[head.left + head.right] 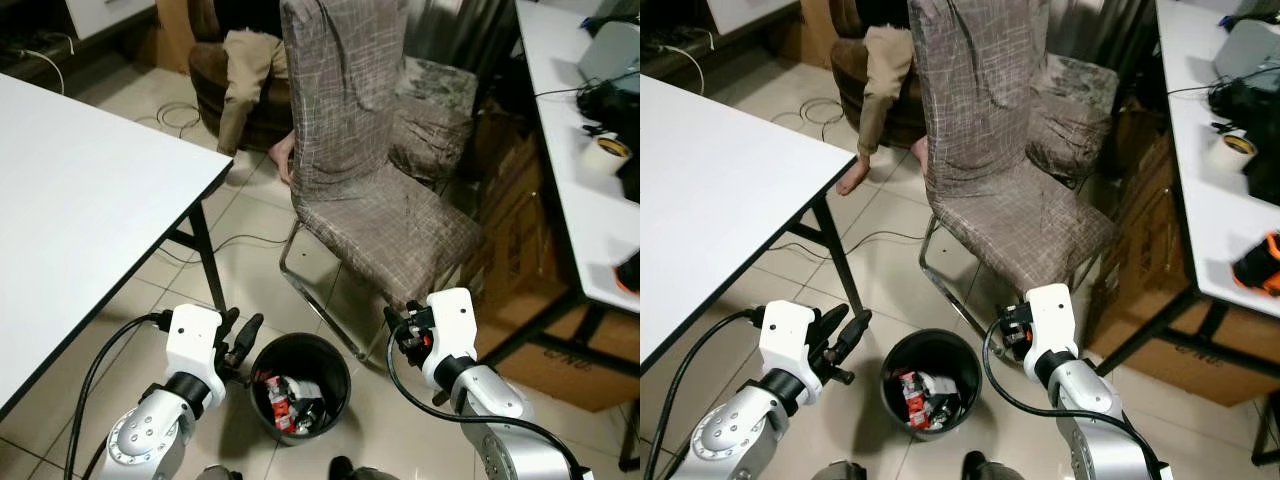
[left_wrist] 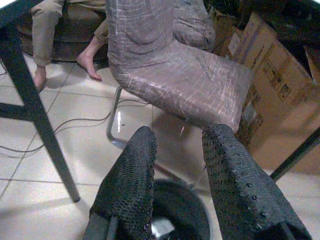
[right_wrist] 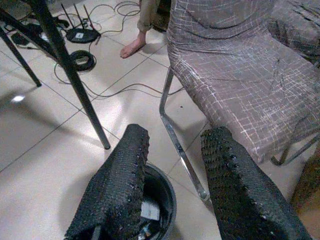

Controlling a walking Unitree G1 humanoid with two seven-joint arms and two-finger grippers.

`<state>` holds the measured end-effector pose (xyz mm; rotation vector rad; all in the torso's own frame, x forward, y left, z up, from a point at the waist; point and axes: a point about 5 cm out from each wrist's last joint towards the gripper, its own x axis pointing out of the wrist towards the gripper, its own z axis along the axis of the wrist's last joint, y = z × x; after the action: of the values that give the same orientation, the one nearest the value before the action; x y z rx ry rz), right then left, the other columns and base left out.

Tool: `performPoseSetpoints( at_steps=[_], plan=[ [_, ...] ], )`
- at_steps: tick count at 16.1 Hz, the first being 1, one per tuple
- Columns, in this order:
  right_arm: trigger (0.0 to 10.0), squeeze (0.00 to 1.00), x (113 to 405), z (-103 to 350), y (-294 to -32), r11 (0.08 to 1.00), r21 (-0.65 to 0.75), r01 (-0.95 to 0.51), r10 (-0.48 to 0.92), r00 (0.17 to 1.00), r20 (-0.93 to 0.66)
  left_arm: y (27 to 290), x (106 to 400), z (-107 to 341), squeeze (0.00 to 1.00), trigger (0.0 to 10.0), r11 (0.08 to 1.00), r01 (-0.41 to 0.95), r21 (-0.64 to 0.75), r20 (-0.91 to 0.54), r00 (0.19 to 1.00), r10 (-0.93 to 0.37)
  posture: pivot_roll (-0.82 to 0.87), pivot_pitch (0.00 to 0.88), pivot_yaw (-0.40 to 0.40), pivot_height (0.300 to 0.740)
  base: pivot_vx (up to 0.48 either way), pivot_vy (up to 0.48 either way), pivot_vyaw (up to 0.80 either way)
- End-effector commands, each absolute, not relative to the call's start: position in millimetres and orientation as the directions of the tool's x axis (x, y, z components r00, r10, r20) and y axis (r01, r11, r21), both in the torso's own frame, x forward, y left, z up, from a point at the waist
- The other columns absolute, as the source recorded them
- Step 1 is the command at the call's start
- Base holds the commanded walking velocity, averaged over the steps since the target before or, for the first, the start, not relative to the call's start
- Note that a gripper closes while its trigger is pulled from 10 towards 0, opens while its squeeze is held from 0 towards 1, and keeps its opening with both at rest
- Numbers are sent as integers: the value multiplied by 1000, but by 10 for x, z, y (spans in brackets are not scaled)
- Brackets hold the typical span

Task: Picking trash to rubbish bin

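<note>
Looking down from the left eye view, we see the rubbish bin (image 1: 300, 388), black and round, standing on the tiled floor (image 1: 250, 270) between our two arms. Trash (image 1: 290, 400) lies inside it, red and white scraps mixed. Left gripper (image 1: 243, 338) hangs just beside the bin's left rim, empty. Right gripper (image 1: 400, 325) sits near the bin's right side, by the chair's front leg; jaw state there we cannot tell. The white table (image 1: 80, 200) runs along the left, its corner above the left arm. A brown patterned chair (image 1: 370, 190) stands beyond the bin. Behind it a person sits, trouser leg (image 1: 240, 80) and bare foot (image 1: 281, 157) visible. Cardboard box (image 1: 560, 340) sits under the right-hand desk (image 1: 570, 190), with a tape roll (image 1: 606, 152) on the desk top.

Right eye view: same layout, bin (image 1: 931, 382) between the arms, cable (image 1: 815, 110) looped on the floor past the table.

Left wrist view: fingers (image 2: 130, 185) stand apart with a moderate gap, nothing between them; bin rim (image 2: 187, 212) shows below, chair seat (image 2: 185, 85) beyond.

Right wrist view: fingers (image 3: 122, 185) likewise spread, empty; bin (image 3: 162, 197) with trash lies beneath, chair leg (image 3: 175, 137) just beside it, table leg (image 3: 75, 85) further off.
</note>
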<state>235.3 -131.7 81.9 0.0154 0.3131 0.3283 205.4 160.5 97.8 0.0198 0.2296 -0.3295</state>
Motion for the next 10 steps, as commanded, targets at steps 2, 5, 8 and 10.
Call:
performPoseSetpoints(
  at_steps=[2,5,8,10],
  plan=[
    [10000,0,2335,820,-1368,954,71,-290,298,908,-296,1576,2067,1033,0,10000,942,335,-20,-219,918,-331,55,63,-82,740,-274,0,0],
    [10000,0,2324,820,-1360,956,80,-283,294,909,-296,1582,2070,1056,0,10000,941,338,-16,-229,915,-332,57,65,-81,740,-273,0,0],
    [10000,0,2303,805,-1346,954,83,-287,298,906,-301,1598,2060,1057,0,10000,941,339,-5,-241,913,-330,61,63,-85,740,-276,0,0],
    [10000,0,2300,796,-1333,954,83,-289,300,904,-304,1614,2055,1061,0,10000,941,338,1,-245,913,-327,62,60,-87,740,-276,0,0]
  ],
)
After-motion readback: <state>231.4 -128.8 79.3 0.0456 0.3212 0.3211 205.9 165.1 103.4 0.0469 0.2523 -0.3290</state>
